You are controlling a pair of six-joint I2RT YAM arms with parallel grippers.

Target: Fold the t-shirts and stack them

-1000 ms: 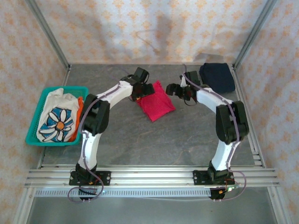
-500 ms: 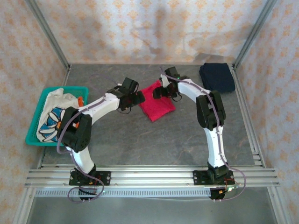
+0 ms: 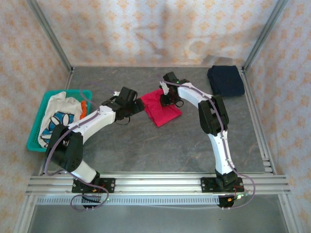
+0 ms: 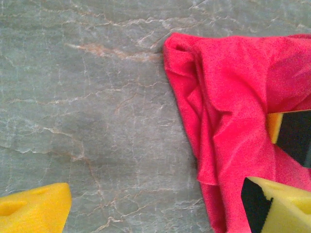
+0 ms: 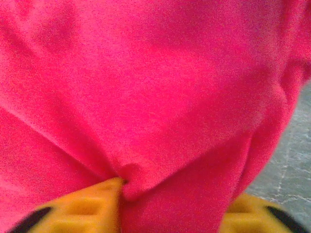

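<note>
The red t-shirt point(image 3: 161, 108) lies folded at mid-table. My right gripper point(image 3: 165, 99) is down on its middle, and its yellow fingers point(image 5: 82, 209) are shut on a bunched fold of the red cloth point(image 5: 160, 97). At the shirt's left edge my left gripper point(image 3: 138, 105) stands open over the table; its fingertips point(image 4: 32, 213) straddle bare table and the red shirt's hem point(image 4: 214, 145). The navy t-shirt point(image 3: 226, 80) sits folded at the far right corner. The white flower-print t-shirt point(image 3: 58, 124) lies in the teal basket point(image 3: 32, 143).
An orange cloth point(image 3: 83, 109) shows at the basket's right side. Grey marbled table point(image 3: 160, 145) stretches in front of the red shirt. Metal frame posts and patterned curtains close off the back and sides. The aluminium rail point(image 3: 155, 183) runs along the near edge.
My right gripper swung left from beside the navy shirt onto the red shirt and closed on its cloth. My left gripper drew back leftward to the shirt's left edge, still open.
</note>
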